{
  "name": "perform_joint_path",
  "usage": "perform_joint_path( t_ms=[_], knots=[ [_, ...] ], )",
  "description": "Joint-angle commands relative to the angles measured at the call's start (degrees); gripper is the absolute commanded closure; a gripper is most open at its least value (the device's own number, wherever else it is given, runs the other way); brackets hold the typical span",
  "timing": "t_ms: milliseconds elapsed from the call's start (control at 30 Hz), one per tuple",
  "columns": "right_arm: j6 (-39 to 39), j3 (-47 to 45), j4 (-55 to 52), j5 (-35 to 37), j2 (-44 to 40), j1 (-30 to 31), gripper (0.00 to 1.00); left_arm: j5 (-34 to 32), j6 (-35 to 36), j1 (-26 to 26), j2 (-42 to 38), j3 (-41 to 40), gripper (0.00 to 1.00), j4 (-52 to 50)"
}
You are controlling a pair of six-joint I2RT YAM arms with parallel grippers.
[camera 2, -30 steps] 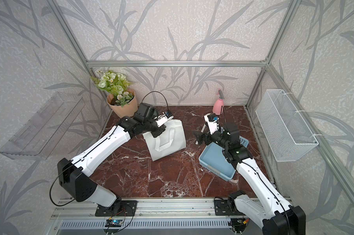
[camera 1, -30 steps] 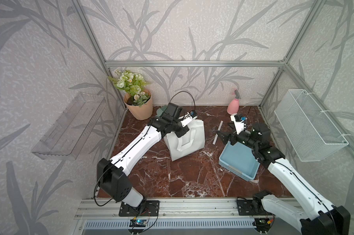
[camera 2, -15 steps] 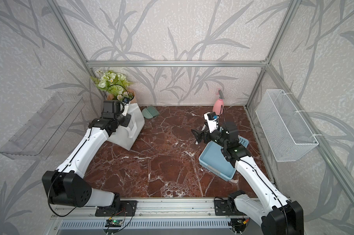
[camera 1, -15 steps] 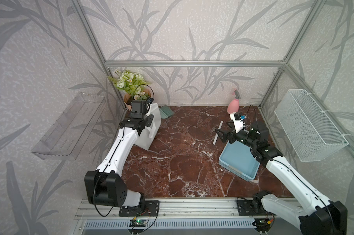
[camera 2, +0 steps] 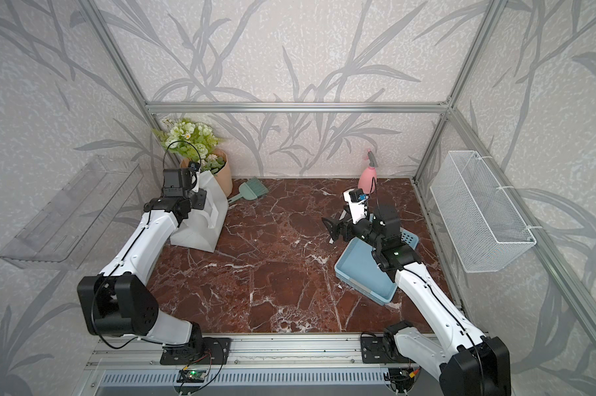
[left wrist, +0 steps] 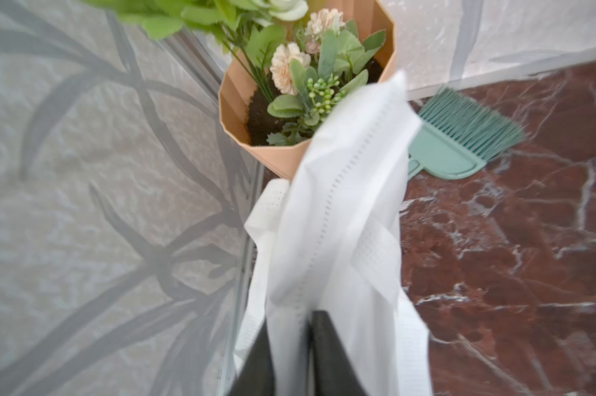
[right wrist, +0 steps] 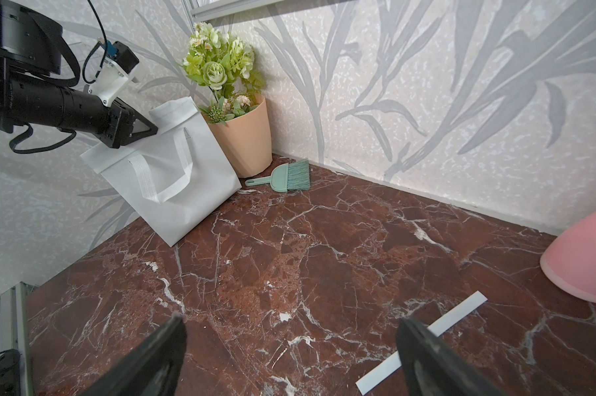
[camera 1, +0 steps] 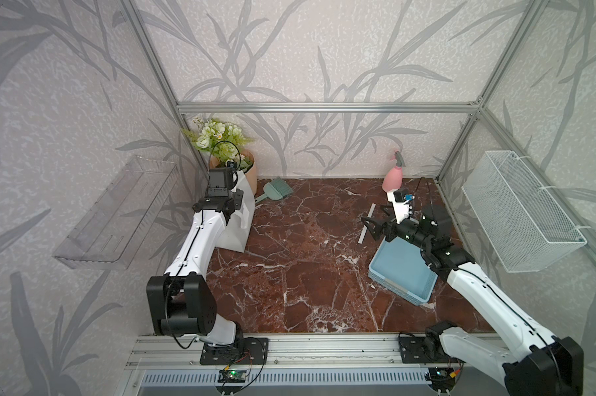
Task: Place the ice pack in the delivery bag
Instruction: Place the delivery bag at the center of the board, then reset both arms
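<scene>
The white delivery bag (camera 1: 236, 223) (camera 2: 204, 219) stands tilted at the back left, against the wall frame and the flower pot. Its flap is shut and one loop handle (right wrist: 166, 181) hangs down its side. My left gripper (left wrist: 291, 319) (right wrist: 149, 128) is at the bag's top edge. Its fingers stand a little apart, and the white fabric fold (left wrist: 341, 223) lies between them. My right gripper (camera 1: 370, 228) (right wrist: 289, 325) hangs wide open and empty over bare marble, by the blue tray's far corner. The ice pack is out of view.
A shallow blue tray (camera 1: 403, 271) lies at the right, under the right arm. A white strip (camera 1: 366, 224) lies by the right gripper. A pink spray bottle (camera 1: 392, 178), a green hand brush (camera 1: 276, 188) and a flower pot (camera 1: 250, 168) line the back. A wire basket (camera 1: 519, 212) hangs on the right wall.
The left arm swung the bag from the middle of the table to the left wall by the pot. Its jaws have parted slightly. The right arm barely moved.
</scene>
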Motion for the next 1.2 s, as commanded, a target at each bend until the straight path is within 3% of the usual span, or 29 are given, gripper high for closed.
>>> perform_joint_path(
  t_ms=[0,100,300,500,633,767,867,933,1000,1100,1133,1167],
  knots=[
    [0.0,-0.5,1.3,0.5,-0.3,-0.1,0.01,-1.9,-1.4,0.2,-1.4,0.9,0.2,3.6],
    [-0.1,-0.5,1.1,1.8,-0.4,-0.2,0.01,-1.5,-3.1,-0.2,-2.5,3.6,0.0,2.1],
    [-0.4,-1.9,0.5,13.1,-1.4,-0.2,0.01,3.4,-8.6,-5.9,-9.4,0.9,0.0,5.1],
    [-0.4,-6.1,1.6,29.1,-3.3,-0.7,0.01,9.7,-17.4,-13.2,-20.5,-17.7,0.0,18.7],
    [-0.5,-11.7,4.9,39.5,-5.0,-1.5,0.01,14.6,-23.9,-14.1,-24.3,-32.1,0.0,27.7],
    [-3.2,-19.4,14.4,47.2,-5.7,-1.8,0.01,7.7,-24.5,-14.1,-25.2,-44.5,0.0,38.1],
    [-7.5,-24.1,23.4,51.0,-2.5,-2.3,0.01,-4.3,-22.3,-13.4,-21.9,-49.0,0.0,43.5],
    [-9.8,-26.2,30.3,53.2,0.8,-3.1,0.01,-6.6,-18.1,-12.5,-18.1,-50.4,0.0,47.7],
    [-8.9,-28.1,38.1,52.2,5.1,-5.6,0.01,-7.5,-18.2,-10.3,-13.9,-50.4,0.0,51.4],
    [-7.7,-29.5,49.6,45.3,12.6,-9.6,0.01,-7.4,-15.2,-8.6,-8.3,-51.2,0.0,60.9],
    [-6.9,-29.2,51.6,44.0,14.8,-10.6,0.01,-7.3,-14.2,-8.6,-6.9,-51.9,0.0,64.1],
    [-6.1,-27.3,46.7,43.0,14.9,-11.0,0.01,-7.3,-13.7,-8.6,-5.4,-52.6,0.0,67.8]
  ],
)
